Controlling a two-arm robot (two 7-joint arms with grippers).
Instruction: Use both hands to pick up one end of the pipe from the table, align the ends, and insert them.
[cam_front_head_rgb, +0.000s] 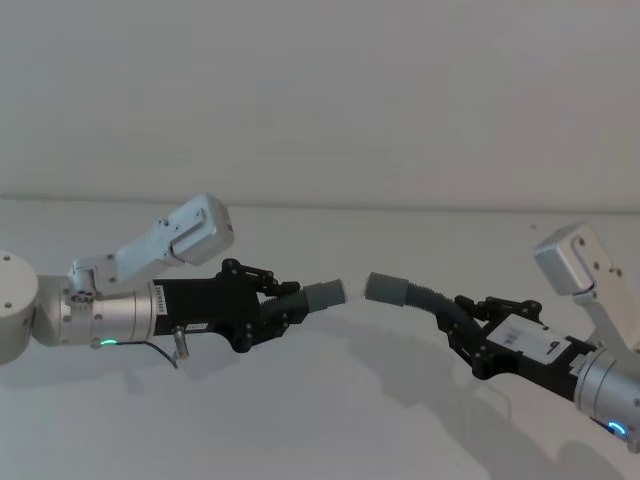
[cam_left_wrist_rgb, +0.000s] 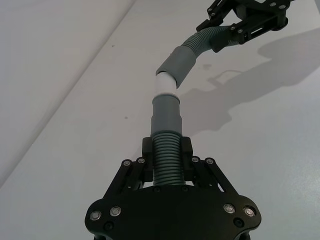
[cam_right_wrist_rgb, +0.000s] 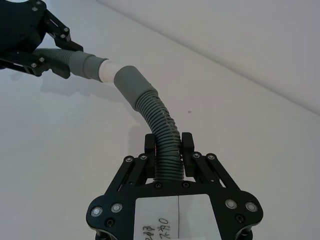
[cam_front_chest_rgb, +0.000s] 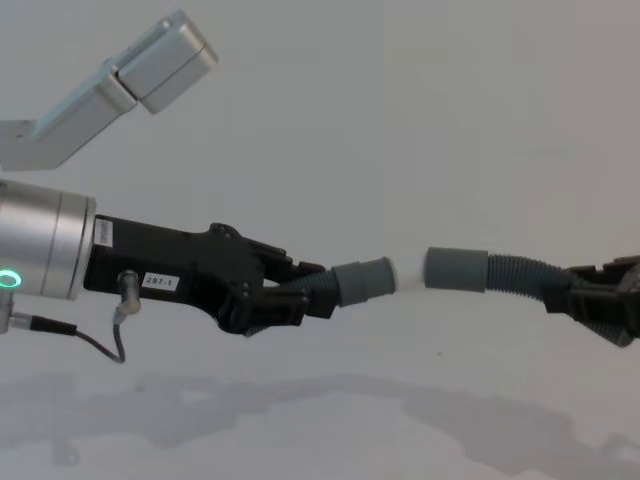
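- I'm at the align step: both hose pieces are lifted clear of the table (cam_front_head_rgb: 330, 420), ends facing each other in mid-air.
- Left gripper (cam_front_head_rgb: 285, 305) is clenched on the corrugated part of the left hose (cam_left_wrist_rgb: 167, 162), just behind its cuff (cam_front_head_rgb: 322, 296). The white tip (cam_left_wrist_rgb: 166, 83) sticks out of that cuff toward the other piece.
- Right gripper (cam_front_head_rgb: 465, 325) is clenched on the corrugated part of the right hose (cam_right_wrist_rgb: 162, 125), further back from its end; the hose curves up from the jaws to the socket (cam_front_head_rgb: 385, 288).
- Relative to the socket: the tip sits just beside its mouth. From the chest view I see a small gap and near-level axes; from the left wrist view the tip looks right at the rim, and I can't tell if it has entered.
- The socket axis looks slightly angled to the tip because of the hose bend.
- Next move as I judge it: square the socket to the tip with a small wrist rotation on the right, then push the two straight together along the tip's axis.
- Risk: the right hose is flexible ahead of the grip, so it may buckle instead of seating.
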